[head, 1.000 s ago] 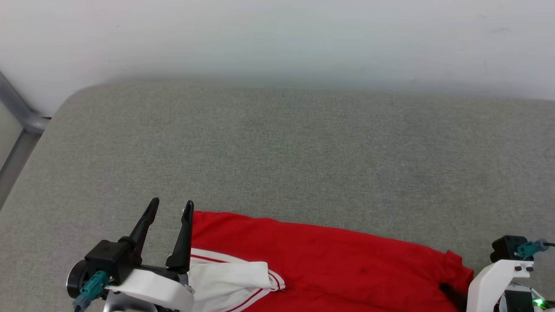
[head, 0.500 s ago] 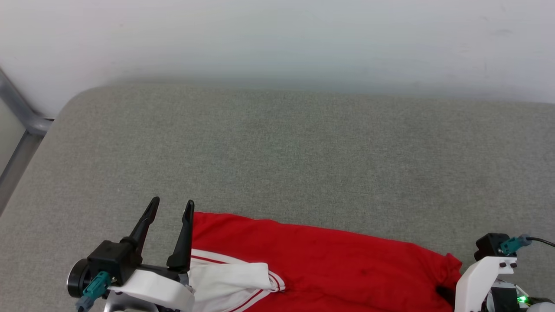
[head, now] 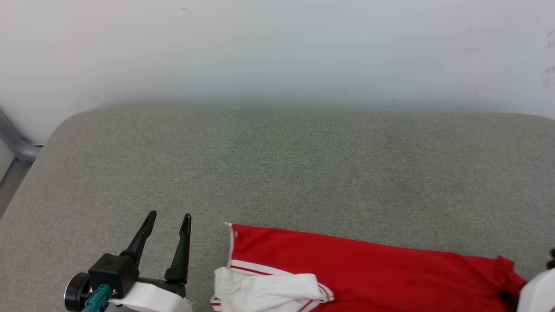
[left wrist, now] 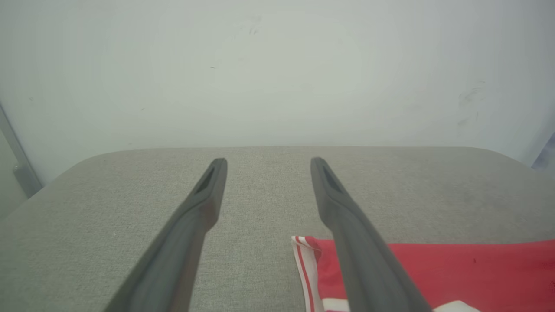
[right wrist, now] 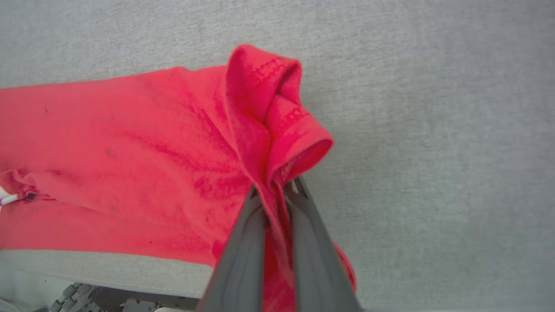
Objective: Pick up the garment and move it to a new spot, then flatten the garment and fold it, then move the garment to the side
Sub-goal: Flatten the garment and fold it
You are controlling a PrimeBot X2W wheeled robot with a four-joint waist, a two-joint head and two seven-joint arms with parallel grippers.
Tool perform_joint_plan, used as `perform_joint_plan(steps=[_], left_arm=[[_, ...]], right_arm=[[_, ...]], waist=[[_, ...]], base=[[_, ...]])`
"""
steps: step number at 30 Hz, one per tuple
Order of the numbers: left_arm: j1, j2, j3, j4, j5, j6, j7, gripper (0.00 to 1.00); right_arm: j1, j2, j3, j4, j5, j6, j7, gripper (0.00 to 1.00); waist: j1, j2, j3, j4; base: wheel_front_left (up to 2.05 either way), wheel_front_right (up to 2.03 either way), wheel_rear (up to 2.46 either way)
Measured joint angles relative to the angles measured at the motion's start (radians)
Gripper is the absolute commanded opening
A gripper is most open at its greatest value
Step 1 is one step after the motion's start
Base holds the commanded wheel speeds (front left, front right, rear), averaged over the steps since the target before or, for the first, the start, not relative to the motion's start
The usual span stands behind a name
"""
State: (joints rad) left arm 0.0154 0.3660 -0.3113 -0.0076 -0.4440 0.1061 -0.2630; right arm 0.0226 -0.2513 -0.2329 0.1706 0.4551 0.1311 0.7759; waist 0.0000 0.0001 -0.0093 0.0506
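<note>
**Black fingers, white shells**

Our left gripper (head: 169,215) has two long, black, tapering fingers (head: 181,247) on a boxy black mount (head: 113,272). A teal connector (head: 96,293) and a white wrist shell (head: 151,300) sit behind it. Our right gripper (right wrist: 275,187) shows matte dark-grey right fingers (right wrist: 243,260) and a smooth white right shell (head: 537,291).

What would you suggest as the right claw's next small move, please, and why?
Probably lift the right claw a little, carrying its pinched corner of the red jersey towards the middle of the grey cushion. It is shut on a bunched red corner, the jersey lies along the cushion's near edge, and the left claw stands open, apart from the cloth.
</note>
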Motion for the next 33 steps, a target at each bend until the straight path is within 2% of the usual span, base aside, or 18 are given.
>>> perform_joint_plan(steps=[5, 7, 12, 16, 19, 21, 26, 29, 33], left_arm=[[0.000, -0.001, 0.001, 0.002, 0.004, 0.000, 0.000, 1.00], [0.001, -0.001, 0.001, 0.004, 0.007, 0.000, 0.000, 1.00], [0.001, -0.003, -0.005, 0.012, 0.009, -0.002, 0.000, 1.00], [0.000, -0.003, -0.005, 0.015, 0.008, -0.003, 0.000, 1.00], [0.000, -0.005, -0.006, 0.016, 0.006, -0.004, 0.000, 1.00], [-0.001, -0.007, -0.009, 0.017, 0.002, -0.006, 0.000, 1.00], [-0.006, -0.012, -0.014, 0.021, 0.001, -0.009, 0.000, 1.00], [-0.014, -0.017, -0.019, 0.025, 0.001, -0.011, 0.000, 1.00], [-0.021, -0.021, -0.026, 0.029, 0.001, -0.018, 0.000, 1.00]], right_arm=[[0.015, -0.001, -0.098, -0.022, -0.005, 0.000, 0.023, 0.00], [0.009, 0.025, -0.122, -0.028, 0.022, 0.000, 0.045, 0.00], [-0.031, 0.149, -0.152, -0.041, 0.199, 0.000, 0.169, 0.00], [-0.045, 0.191, -0.159, -0.066, 0.356, 0.000, 0.267, 0.00], [-0.048, 0.197, -0.147, -0.057, 0.469, 0.000, 0.323, 0.00], [-0.050, 0.197, -0.107, -0.023, 0.579, 0.000, 0.328, 0.00], [-0.080, 0.200, 0.045, 0.040, 0.750, 0.000, 0.262, 0.00], [-0.099, 0.201, 0.163, 0.072, 0.829, 0.000, 0.202, 0.00], [-0.131, 0.200, 0.311, 0.105, 0.875, 0.000, 0.111, 0.00]], waist=[[0.0000, 0.0000, -0.008, -0.007], [0.0000, 0.0000, -0.010, -0.009], [0.0000, 0.0000, -0.017, -0.002], [0.0000, 0.0000, -0.020, 0.016], [0.0000, 0.0000, -0.021, 0.033], [0.0000, 0.0000, -0.022, 0.046], [0.0000, 0.0000, -0.021, 0.079], [0.0000, 0.0000, -0.020, 0.100], [0.0000, 0.0000, -0.016, 0.128]], base=[[0.00, 0.00, 0.00], [0.00, 0.00, 0.00], [0.00, 0.00, 0.00], [0.00, 0.00, 0.00], [0.00, 0.00, 0.00], [0.00, 0.00, 0.00], [0.00, 0.00, 0.00], [0.00, 0.00, 0.00], [0.00, 0.00, 0.00]])
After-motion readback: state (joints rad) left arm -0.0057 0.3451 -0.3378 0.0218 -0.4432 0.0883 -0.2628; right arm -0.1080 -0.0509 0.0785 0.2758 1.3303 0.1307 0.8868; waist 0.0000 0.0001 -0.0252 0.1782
